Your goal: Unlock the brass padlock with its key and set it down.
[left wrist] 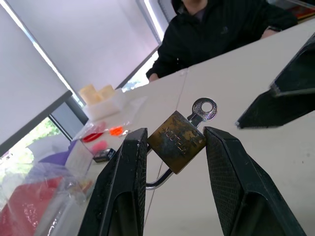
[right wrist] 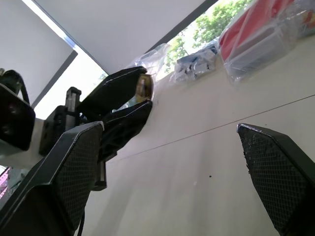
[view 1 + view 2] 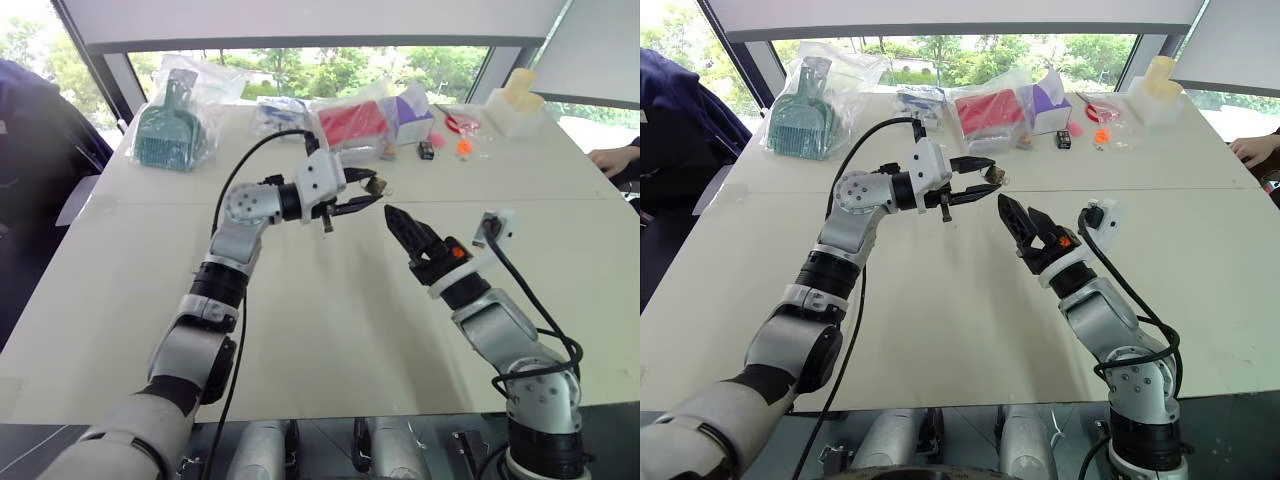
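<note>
My left gripper (image 3: pixel 368 193) is raised over the middle of the table, pointing right, shut on the brass padlock (image 1: pixel 177 140). The padlock's dull yellow body is pinched between the two black fingers (image 1: pixel 123 187). A small silvery key (image 1: pixel 204 109) sticks out of its far end, and the thin shackle (image 1: pixel 158 181) curves out on the near side. My right gripper (image 3: pixel 1018 209) hovers just right of and below the padlock, open, its tips aimed at the key and nothing between them. In the right wrist view the padlock (image 2: pixel 144 87) shows between the left gripper's tips.
Along the far edge lie a bagged green brush (image 3: pixel 170 125), a bagged red box (image 3: pixel 352 122), a purple box (image 3: pixel 412 110), small black and orange trinkets (image 3: pixel 427 150) and a white container (image 3: pixel 518 105). A person's hand (image 3: pixel 615 160) rests at the table's right edge.
</note>
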`<act>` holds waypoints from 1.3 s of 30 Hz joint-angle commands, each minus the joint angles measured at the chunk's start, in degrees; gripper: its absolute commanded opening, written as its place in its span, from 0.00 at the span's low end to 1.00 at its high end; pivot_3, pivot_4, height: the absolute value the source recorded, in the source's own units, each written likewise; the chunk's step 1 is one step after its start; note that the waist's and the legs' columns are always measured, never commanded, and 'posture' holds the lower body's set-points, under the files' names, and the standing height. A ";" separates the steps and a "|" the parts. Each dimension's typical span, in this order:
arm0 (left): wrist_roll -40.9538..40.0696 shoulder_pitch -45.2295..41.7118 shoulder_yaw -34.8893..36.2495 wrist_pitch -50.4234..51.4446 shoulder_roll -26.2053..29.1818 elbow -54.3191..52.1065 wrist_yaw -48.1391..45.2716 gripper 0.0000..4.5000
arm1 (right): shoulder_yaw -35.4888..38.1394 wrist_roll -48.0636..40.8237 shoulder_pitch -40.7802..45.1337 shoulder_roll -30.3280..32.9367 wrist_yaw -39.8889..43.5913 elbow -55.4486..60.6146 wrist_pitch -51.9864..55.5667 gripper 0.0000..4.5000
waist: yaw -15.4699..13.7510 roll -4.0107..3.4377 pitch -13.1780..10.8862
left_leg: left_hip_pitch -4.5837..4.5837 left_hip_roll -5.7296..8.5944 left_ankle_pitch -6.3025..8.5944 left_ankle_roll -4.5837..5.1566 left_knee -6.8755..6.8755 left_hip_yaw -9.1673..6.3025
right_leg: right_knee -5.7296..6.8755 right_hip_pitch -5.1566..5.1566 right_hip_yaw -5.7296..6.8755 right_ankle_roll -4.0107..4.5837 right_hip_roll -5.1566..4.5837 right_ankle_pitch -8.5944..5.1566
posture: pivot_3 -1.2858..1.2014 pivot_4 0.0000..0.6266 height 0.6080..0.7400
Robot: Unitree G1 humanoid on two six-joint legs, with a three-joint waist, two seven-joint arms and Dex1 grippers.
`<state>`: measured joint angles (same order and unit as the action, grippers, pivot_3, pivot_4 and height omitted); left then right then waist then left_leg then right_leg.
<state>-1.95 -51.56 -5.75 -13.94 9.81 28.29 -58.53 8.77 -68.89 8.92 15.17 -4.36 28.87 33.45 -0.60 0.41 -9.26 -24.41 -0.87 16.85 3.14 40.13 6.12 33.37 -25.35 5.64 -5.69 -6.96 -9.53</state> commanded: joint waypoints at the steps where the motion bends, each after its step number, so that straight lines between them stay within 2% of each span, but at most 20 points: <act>1: -2.14 0.52 -0.72 1.82 0.74 -5.49 0.15 0.27 | 1.88 -1.45 2.41 -0.08 1.66 -0.59 -0.62 1.00 | -0.10 -0.01 0.00 | 0.00 0.00 -0.01 -0.01 0.00 0.00 | 0.01 0.00 0.00 0.00 0.01 0.00 | 0.52 0.24 0.96; 12: -3.51 1.47 -2.43 1.90 2.10 -8.20 0.17 0.27 | 2.07 -1.38 5.38 -0.24 3.71 -2.95 0.64 1.00 | -0.04 -0.02 0.00 | 0.00 0.00 -0.03 -0.04 0.00 0.01 | 0.01 0.00 0.00 0.00 0.02 0.00 | 0.52 0.24 0.96; 13: -3.59 1.44 -2.58 1.87 2.12 -8.31 0.30 0.27 | 2.03 -1.16 5.59 -0.32 3.87 -3.09 0.67 0.91 | -0.06 -0.02 0.00 | 0.00 0.00 -0.03 -0.05 0.00 0.01 | 0.01 0.00 0.00 0.00 0.02 0.00 | 0.52 0.24 0.96; 14: -3.67 1.44 -2.67 1.94 2.13 -8.49 0.41 0.27 | 1.99 -1.01 5.76 -0.45 3.97 -3.16 0.65 0.88 | -0.08 -0.02 0.00 | 0.00 0.00 -0.03 -0.05 0.00 0.00 | 0.01 0.00 0.00 0.00 0.02 0.00 | 0.52 0.24 0.96; 17: -3.80 1.37 -2.78 1.78 2.21 -8.78 0.56 0.27 | 1.82 -0.89 6.09 -0.85 4.15 -3.20 0.78 0.61 | -0.07 -0.03 0.00 | 0.00 0.00 -0.04 -0.06 0.00 0.01 | 0.01 0.00 0.00 0.00 0.02 0.00 | 0.52 0.24 0.96; 22: -3.28 1.26 -3.11 0.11 2.44 -8.83 1.39 0.27 | 1.81 -1.45 6.33 -1.52 4.11 -3.62 1.01 0.03 | -0.06 -0.03 0.00 | 0.00 -0.01 -0.04 -0.06 0.00 0.00 | 0.01 0.00 0.00 0.00 0.02 0.00 | 0.52 0.24 0.96; 27: -1.94 1.64 -3.54 -3.14 2.05 -9.83 4.77 0.27 | 1.82 -3.38 6.68 -3.35 2.35 -4.10 1.02 0.03 | -0.07 -0.04 -0.01 | 0.00 0.00 -0.04 -0.06 0.00 0.00 | 0.00 0.00 0.00 0.00 0.02 0.00 | 0.52 0.24 0.96; 39: 4.12 3.25 -4.39 -16.49 1.97 -8.79 15.59 0.27 | 3.48 -17.16 7.72 -13.02 -10.25 -3.94 -2.49 0.03 | -0.08 -0.08 -0.01 | 0.00 -0.02 -0.04 -0.07 -0.02 0.00 | 0.01 -0.01 0.00 -0.01 0.02 0.01 | 0.52 0.24 0.96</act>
<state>2.40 -47.36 -10.19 -26.52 12.30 22.05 -44.67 11.05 -84.23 16.27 2.57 -12.34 24.49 32.03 -0.68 0.33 -9.27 -24.41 -0.89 16.81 3.07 40.11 6.13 33.37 -25.35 5.65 -5.69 -6.94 -9.52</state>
